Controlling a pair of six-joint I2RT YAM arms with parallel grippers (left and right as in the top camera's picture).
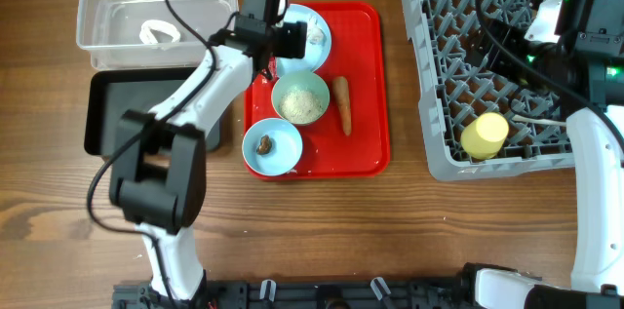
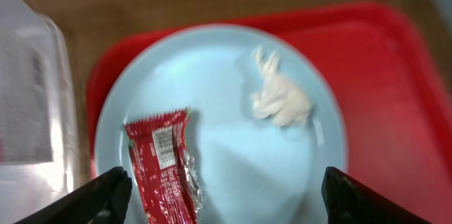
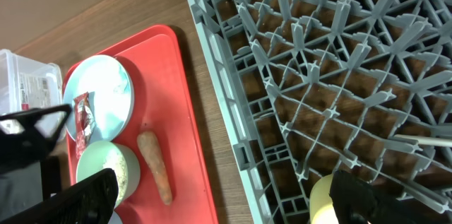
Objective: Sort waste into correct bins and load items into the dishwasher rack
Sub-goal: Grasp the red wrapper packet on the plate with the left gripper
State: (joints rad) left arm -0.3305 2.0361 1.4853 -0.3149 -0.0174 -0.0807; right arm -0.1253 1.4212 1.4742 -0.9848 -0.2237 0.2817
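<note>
Left end effector (image 2: pixel 226 183) gapes above plate (image 2: pixel 212 75) — red wrapper (image 2: pixel 159 162), tissue (image 2: pixel 282 100) on it.

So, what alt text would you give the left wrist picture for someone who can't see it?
A pale blue plate on a red tray holds a red snack wrapper, lower left, and a crumpled white tissue, upper right. The left gripper hangs open above it, dark fingertips in the bottom corners; a clear tub edges in at left.
</note>
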